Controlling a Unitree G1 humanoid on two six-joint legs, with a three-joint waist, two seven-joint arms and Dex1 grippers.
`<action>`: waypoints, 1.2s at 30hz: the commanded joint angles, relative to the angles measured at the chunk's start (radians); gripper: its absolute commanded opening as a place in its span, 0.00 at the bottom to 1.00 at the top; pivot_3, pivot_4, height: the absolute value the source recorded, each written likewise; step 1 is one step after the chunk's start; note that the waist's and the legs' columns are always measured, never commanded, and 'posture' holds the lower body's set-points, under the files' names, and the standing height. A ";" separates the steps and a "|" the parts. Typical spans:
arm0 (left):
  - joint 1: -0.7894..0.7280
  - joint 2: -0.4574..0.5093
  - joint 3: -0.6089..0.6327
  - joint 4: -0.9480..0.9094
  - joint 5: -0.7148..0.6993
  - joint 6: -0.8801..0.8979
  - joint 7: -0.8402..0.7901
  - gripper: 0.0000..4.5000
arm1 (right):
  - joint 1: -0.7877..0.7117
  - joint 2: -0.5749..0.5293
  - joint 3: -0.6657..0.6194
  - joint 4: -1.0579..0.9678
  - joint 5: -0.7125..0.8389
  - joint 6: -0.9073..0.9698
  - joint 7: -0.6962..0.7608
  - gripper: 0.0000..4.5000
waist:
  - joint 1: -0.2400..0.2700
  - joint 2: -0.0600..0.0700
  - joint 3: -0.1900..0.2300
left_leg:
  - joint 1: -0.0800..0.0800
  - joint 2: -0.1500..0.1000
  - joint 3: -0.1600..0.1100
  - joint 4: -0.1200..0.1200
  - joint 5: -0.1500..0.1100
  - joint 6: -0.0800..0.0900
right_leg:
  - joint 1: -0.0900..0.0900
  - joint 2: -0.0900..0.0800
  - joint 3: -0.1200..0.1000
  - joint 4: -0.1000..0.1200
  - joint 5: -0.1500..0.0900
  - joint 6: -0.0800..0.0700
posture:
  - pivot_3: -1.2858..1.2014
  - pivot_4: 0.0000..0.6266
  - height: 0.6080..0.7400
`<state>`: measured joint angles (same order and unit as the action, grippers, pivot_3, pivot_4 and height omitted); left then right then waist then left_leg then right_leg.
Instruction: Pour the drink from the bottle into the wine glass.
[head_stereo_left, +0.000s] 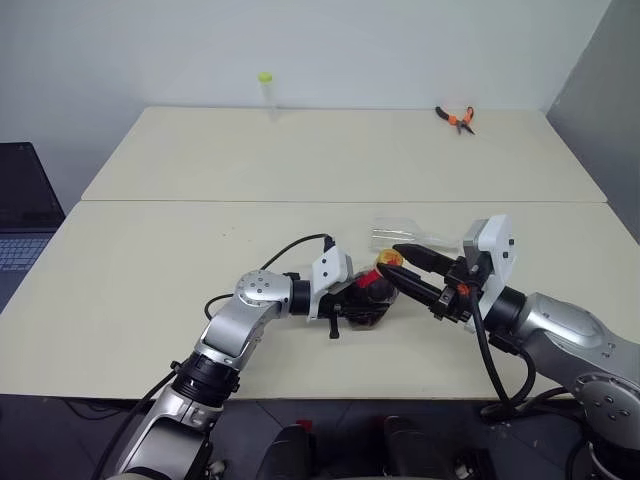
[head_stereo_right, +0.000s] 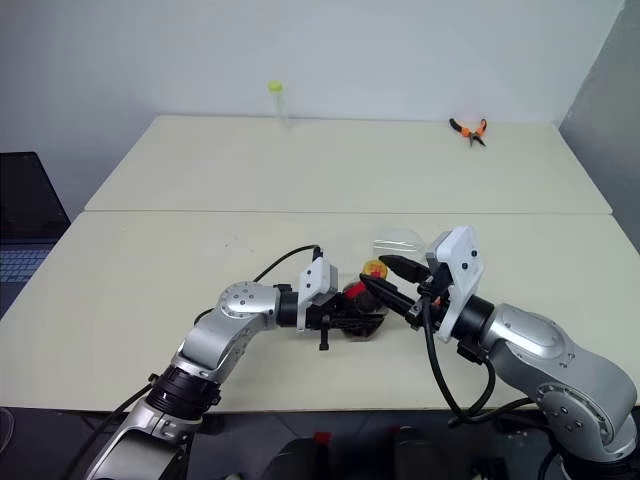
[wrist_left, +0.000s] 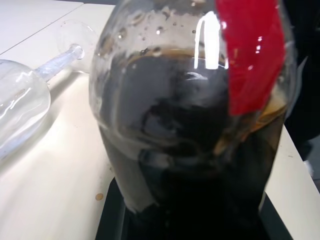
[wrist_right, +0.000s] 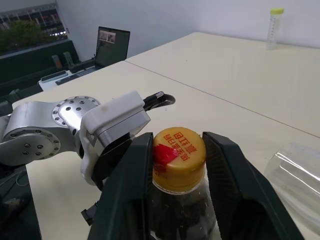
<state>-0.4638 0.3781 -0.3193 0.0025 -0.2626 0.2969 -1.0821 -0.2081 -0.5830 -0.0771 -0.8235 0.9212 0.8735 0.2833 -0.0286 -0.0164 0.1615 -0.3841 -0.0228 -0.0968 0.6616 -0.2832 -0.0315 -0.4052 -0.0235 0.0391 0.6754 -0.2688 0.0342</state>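
Uncapping step: left claw (head_stereo_right: 350, 312) clamps bottle (head_stereo_right: 362, 306); right claw (wrist_right: 177, 165) flanks yellow cap (wrist_right: 178, 159), grip unconfirmed. Next: twist cap off, right toppled wine glass (head_stereo_left: 405, 237).

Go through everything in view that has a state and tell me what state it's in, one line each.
bottle: capped, held by the left gripper, partly full of dark drink.
yellow cap: on, between the right gripper fingers.
wine glass: empty, lying on its side on the table.
tube: upright, capped.
pliers: lying flat.
laptop: open.
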 joint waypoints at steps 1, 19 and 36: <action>-0.003 -0.001 0.011 -0.032 -0.006 -0.022 0.000 0.19 | -0.014 -0.022 -0.009 -0.014 -0.009 -0.024 0.020 0.26 | 0.000 0.000 0.000 | 0.000 0.000 0.000 0.000 0.000 0.000 | 0.000 0.000 0.000 0.000 0.000 0.000 | 0.52 0.24 1.00; 0.047 0.020 -0.024 -0.160 -0.026 0.020 -0.011 0.18 | -0.555 -0.349 0.360 0.780 -0.476 -0.469 0.983 0.26 | -0.004 0.001 0.001 | 0.002 0.001 0.002 0.000 0.000 0.000 | 0.000 0.001 0.001 0.000 0.000 0.000 | 0.52 0.24 1.00; 0.041 -0.012 0.024 -0.096 -0.012 -0.006 0.059 0.18 | -0.267 -0.204 -0.062 0.302 -0.093 -0.107 0.563 0.64 | 0.009 0.001 0.002 | -0.001 -0.001 -0.001 0.001 0.000 0.000 | 0.000 -0.006 0.000 0.000 0.000 0.000 | 0.52 0.24 1.00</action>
<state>-0.4046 0.3734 -0.3194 -0.0735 -0.2565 0.3186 -1.0320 -0.4831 -0.7995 -0.0679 -0.4478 0.7744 0.7396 0.9299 -0.0192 -0.0158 0.1630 -0.3852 -0.0232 -0.0978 0.6623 -0.2832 -0.0316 -0.4054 -0.0295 0.0390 0.6751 -0.2686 0.0339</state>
